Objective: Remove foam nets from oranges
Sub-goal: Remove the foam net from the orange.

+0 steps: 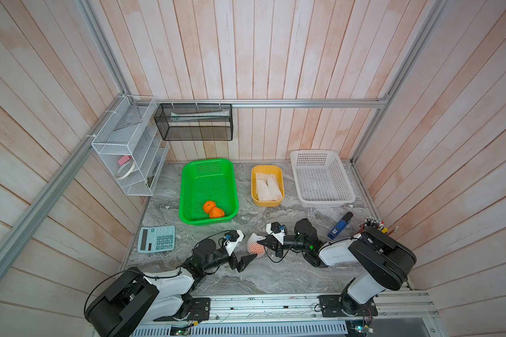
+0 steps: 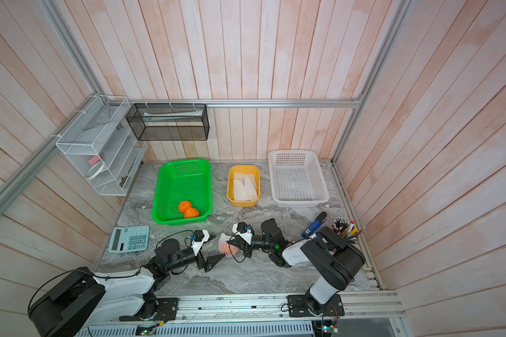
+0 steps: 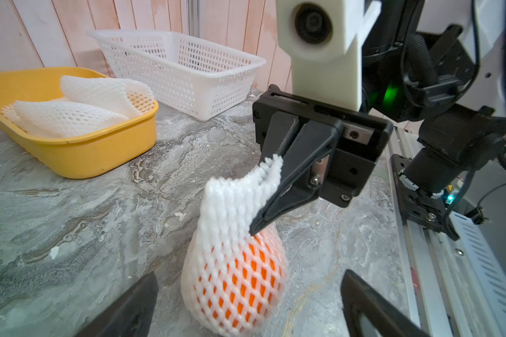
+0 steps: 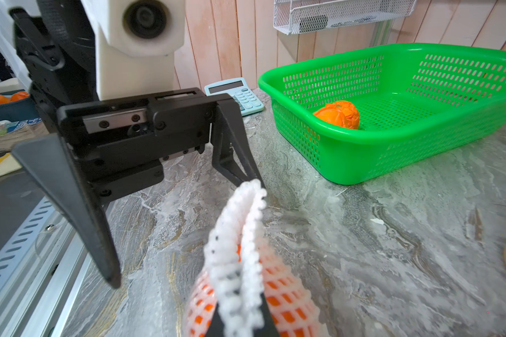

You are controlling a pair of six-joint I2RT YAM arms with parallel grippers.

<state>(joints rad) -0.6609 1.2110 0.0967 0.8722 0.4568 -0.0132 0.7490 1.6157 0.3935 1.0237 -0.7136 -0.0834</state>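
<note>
Right between two wide-apart black fingers (image 3: 129, 309) of the left gripper (image 3: 246, 306): one orange (image 3: 246, 280) wrapped in a white foam net (image 3: 231, 233), sitting on the grey table (image 3: 70, 218). Nothing held by that left gripper, fingers spread to both sides of the fruit, not touching it. Long way of the net: up and down, fat round end on the table, thin empty end pointing up and leaning toward the right gripper (image 3: 259, 226). Right fingers squeezed shut on that loose top of the net, pinching it flat just above the orange. Same pinch seen from the right wrist view, with the net's open edge (image 4: 246, 221) sticking up past the fingertips. Farther from both grippers, in both top views: two bare oranges (image 1: 213, 210) side by side in the green basket (image 1: 187, 189), and two flat nets (image 1: 268, 186) lying lengthwise in the yellow tray (image 1: 253, 186). Beside the tray, a white basket (image 1: 345, 186).
</note>
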